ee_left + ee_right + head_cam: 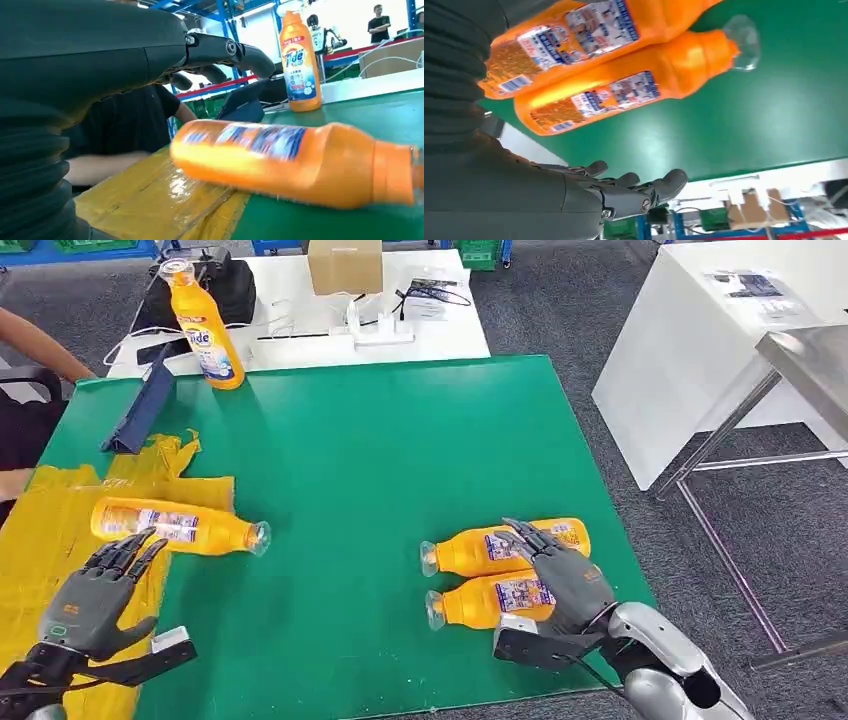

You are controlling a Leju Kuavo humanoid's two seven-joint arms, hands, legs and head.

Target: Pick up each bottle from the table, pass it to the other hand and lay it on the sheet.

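Observation:
Two orange bottles lie side by side at the table's right front: the far one (505,546) (589,35) and the near one (490,601) (624,95), clear caps pointing left. My right hand (556,570) (624,192) hovers over their bases, fingers spread, holding nothing. A third orange bottle (178,526) (295,160) lies partly on the yellow sheet (60,540) (150,200) at the left, its neck over the green mat. My left hand (100,590) (125,55) is just in front of it, fingers apart and empty. A fourth bottle (205,328) (299,60) stands upright at the far left.
A green mat (370,470) covers the table. A dark blue folder (145,408) lies near the upright bottle. A person's arm (40,345) reaches in at the far left. Behind is a white table (440,335) with a cardboard box (345,265) and cables.

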